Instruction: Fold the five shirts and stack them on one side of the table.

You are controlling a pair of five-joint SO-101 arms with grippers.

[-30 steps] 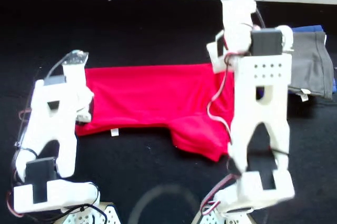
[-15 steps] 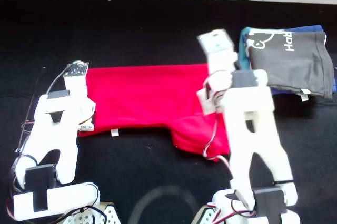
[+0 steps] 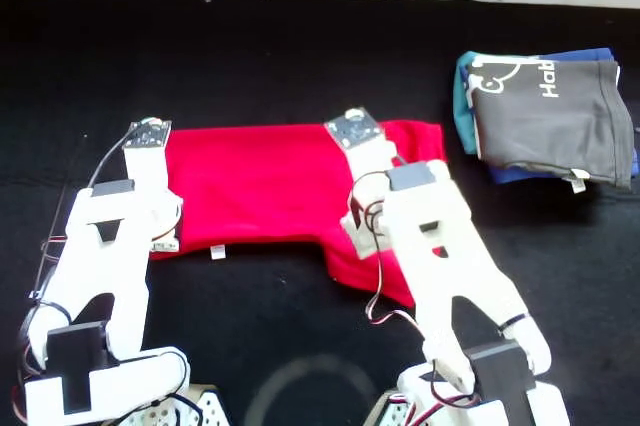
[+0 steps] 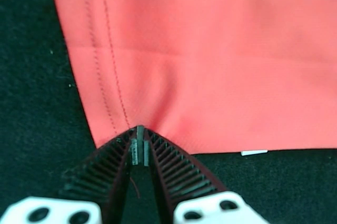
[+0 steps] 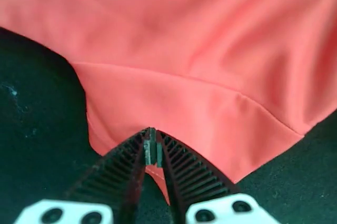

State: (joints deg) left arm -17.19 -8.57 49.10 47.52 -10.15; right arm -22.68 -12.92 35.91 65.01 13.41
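A red shirt [image 3: 260, 186] lies spread flat across the middle of the black table [image 3: 250, 46]. My left gripper [image 3: 162, 239] sits at the shirt's near left corner. In the left wrist view it [image 4: 138, 142] is shut on the hemmed edge of the red shirt [image 4: 210, 50], and the cloth puckers toward the tips. My right gripper [image 3: 352, 246] is low over the bunched sleeve on the near right. Seen from the right wrist, that gripper [image 5: 151, 148] is shut and empty, just above the sleeve of the red shirt [image 5: 210, 34].
A stack of folded shirts [image 3: 545, 116] lies at the back right, grey on top of blue and teal. A small white tag [image 3: 217, 251] sticks out of the red shirt's near edge. Bare black table runs along the back and the near middle.
The right arm has swung from the back right, next to the stack, down and left over the red shirt's sleeve, uncovering the stack. The left arm has barely shifted.
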